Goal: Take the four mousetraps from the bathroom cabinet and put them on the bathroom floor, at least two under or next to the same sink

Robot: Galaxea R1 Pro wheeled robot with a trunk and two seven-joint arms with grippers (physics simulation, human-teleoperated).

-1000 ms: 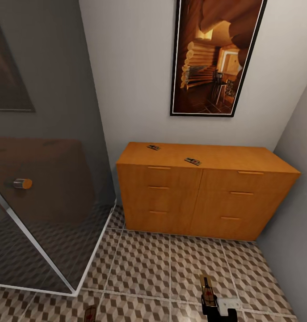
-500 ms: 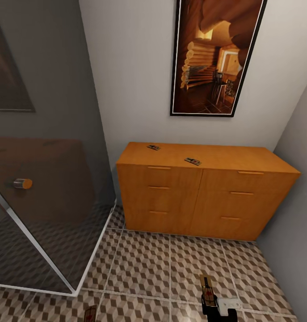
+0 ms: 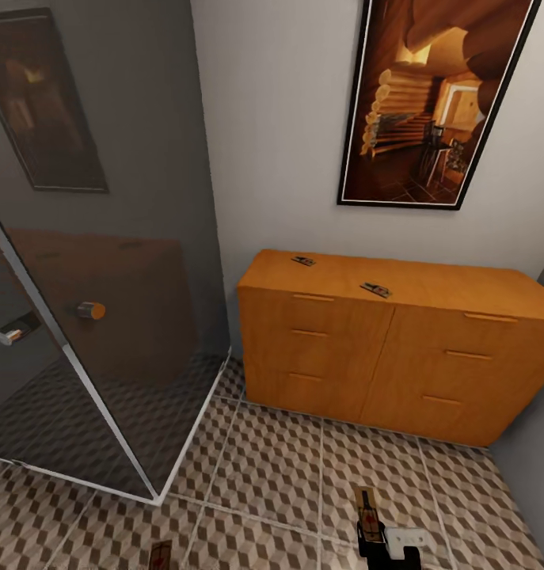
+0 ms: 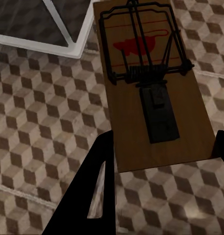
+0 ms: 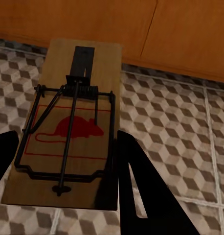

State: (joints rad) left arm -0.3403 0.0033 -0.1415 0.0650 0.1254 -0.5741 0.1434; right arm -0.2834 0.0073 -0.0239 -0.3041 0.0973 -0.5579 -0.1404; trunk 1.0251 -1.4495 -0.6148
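Two mousetraps (image 3: 303,260) (image 3: 375,290) lie on the flat top of the orange-brown cabinet (image 3: 382,356) against the back wall. My right gripper (image 3: 371,535) is low over the cube-patterned bathroom floor (image 3: 264,459), shut on a third mousetrap (image 3: 367,507); the right wrist view has that mousetrap (image 5: 73,127) between the dark fingers (image 5: 136,191), facing the cabinet's drawers. In the left wrist view my left gripper (image 4: 163,154) is shut on the fourth mousetrap (image 4: 151,83) above the tiles. That trap's tip (image 3: 160,556) peeks in at the head view's bottom edge.
A glass shower enclosure (image 3: 105,356) with a white base rim (image 3: 188,451) takes up the left side. A framed log-cabin picture (image 3: 434,103) hangs above the cabinet. A grey wall (image 3: 533,451) closes the right side beside the cabinet.
The whole head view has swung left, so the cabinet and picture sit further right in it and more of the shower shows. Both grippers still hold their mousetraps as before.
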